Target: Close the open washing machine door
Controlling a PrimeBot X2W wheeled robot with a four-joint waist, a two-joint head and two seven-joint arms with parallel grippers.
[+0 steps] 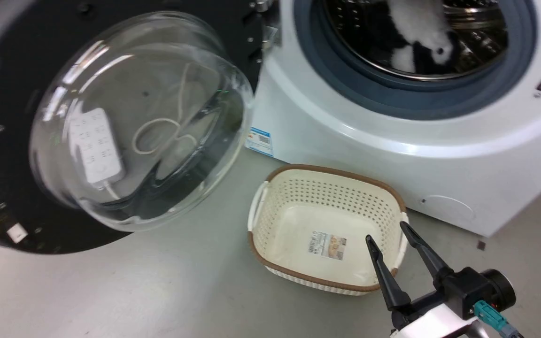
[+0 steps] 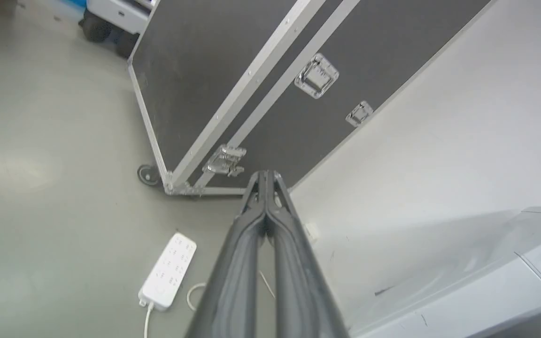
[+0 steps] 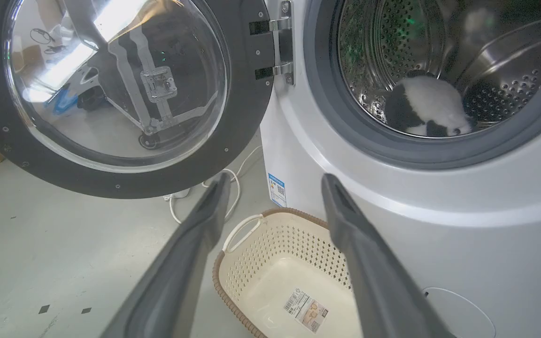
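We see the door (image 1: 125,122) swung wide open to the left of the washer (image 1: 392,155), hung on its hinge (image 3: 280,47) beside the drum opening, its glass bowl bulging towards us. Inside the drum (image 3: 510,70) lies a black-and-white plush toy (image 3: 425,105). A cream basket (image 1: 298,197) sits on the floor (image 1: 134,291) just in front of the washer, below the opening.

Our right gripper (image 1: 387,232) hangs above the basket's near right corner, fingers spread apart and holding nothing; in the right wrist view it (image 3: 276,179) points at the washer's front between door and drum.

Our left gripper (image 2: 266,174) has its fingers pressed together, empty, aimed at a black case (image 2: 233,70) and a white power strip (image 2: 169,270) on the floor.
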